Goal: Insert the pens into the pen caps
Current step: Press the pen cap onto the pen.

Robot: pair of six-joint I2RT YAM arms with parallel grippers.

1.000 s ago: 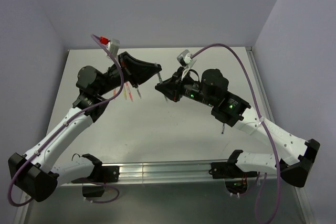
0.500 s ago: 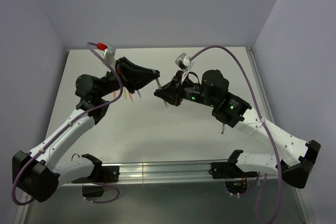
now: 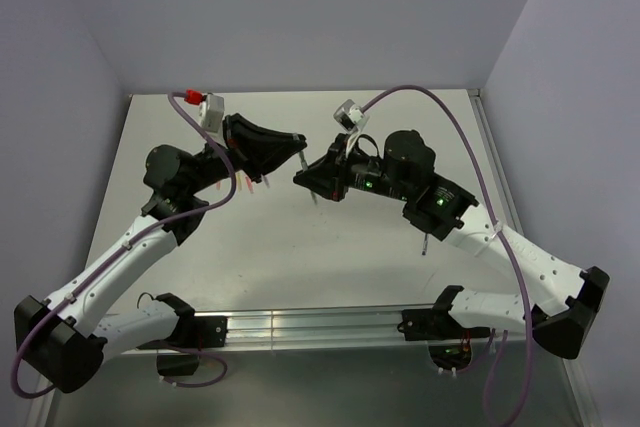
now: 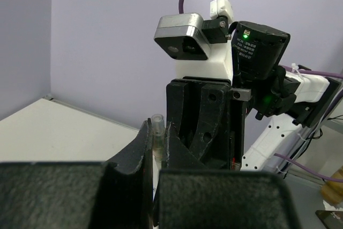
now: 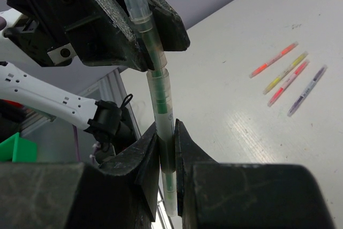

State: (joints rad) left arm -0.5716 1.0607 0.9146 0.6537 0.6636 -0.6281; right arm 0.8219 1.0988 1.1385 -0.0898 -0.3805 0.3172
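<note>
Above the table, my left gripper pinches the pale translucent tube cap and my right gripper clamps the thin green-clear stick pen end to end with it, both kept in one line so they can push together.

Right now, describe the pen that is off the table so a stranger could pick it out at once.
Look above the white table, where the left hand and the right hand meet tip to tip. Both grip one green-clear pen there. Unlike the four coloured pens lying flat on the table, it hangs in the air.
</note>
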